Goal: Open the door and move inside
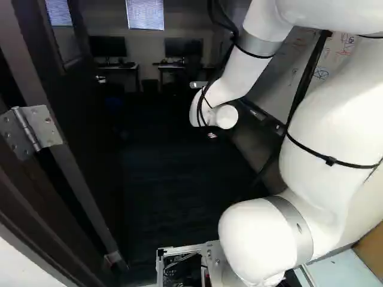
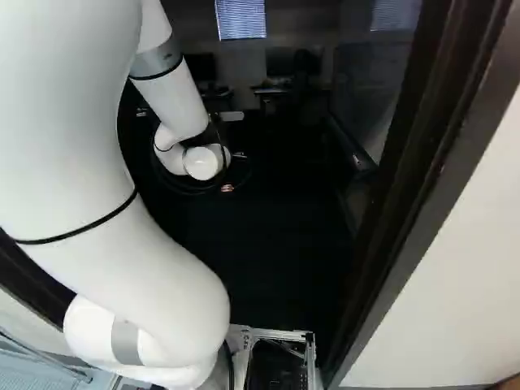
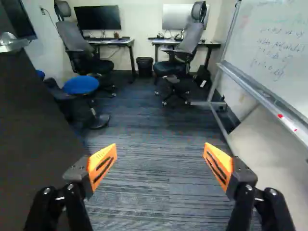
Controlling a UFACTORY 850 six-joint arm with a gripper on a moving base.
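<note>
Your claw (image 3: 160,156) is spread wide and empty. The door (image 3: 31,125) stands open on its left; opening looks done, so the next move is likely driving in, clear of the door frame (image 2: 426,179). Right of the claw, a whiteboard (image 3: 281,45); ahead, a blue stool (image 3: 81,85) and an office chair (image 3: 188,42).

Striped floor (image 3: 156,173) (dark carpet) bearing blue stool (image 3: 81,85), two chairs (image 3: 190,37), black bin (image 3: 144,69), two desks (image 3: 115,42)

One door (image 3: 33,134); across from it, one whiteboard (image 3: 274,48); beyond it, two monitors (image 3: 97,18) on two tabletops (image 3: 113,42), two high-backed chairs (image 3: 81,41), one bin (image 3: 145,66), at least one blue stool (image 3: 81,85).
</note>
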